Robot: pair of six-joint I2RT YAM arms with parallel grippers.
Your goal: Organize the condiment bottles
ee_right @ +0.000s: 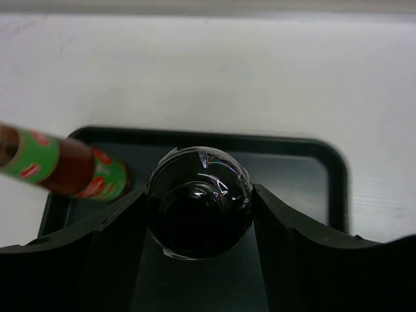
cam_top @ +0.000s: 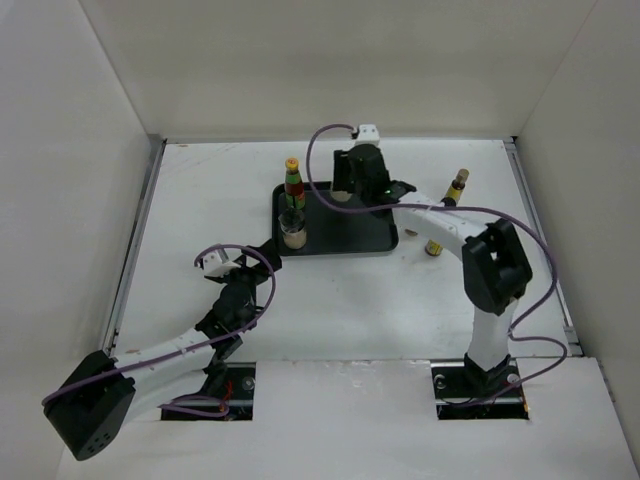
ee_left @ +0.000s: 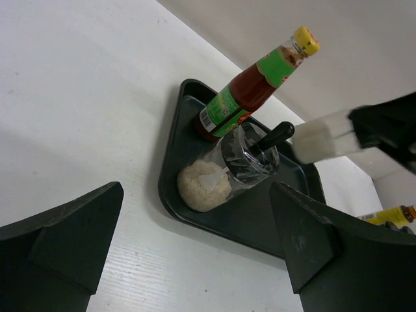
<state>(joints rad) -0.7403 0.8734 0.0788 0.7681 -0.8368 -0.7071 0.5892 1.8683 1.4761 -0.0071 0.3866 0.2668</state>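
Red-green bottle [cam_top: 292, 186] and clear jar [cam_top: 293, 232] stand on the tray's [cam_top: 375, 240] left side, toward the desk's far edge; right gripper [ee_right: 198, 194] clamps a black-capped bottle [ee_right: 199, 221] at the tray; left gripper [ee_left: 196, 190] gapes wide by the tray's near-left corner

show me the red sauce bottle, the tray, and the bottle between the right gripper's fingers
red sauce bottle [ee_left: 250, 91]: left wrist view, middle of its body
tray [cam_top: 347, 238]: top view, bare floor
black-capped bottle [ee_right: 198, 214]: right wrist view, top of its cap
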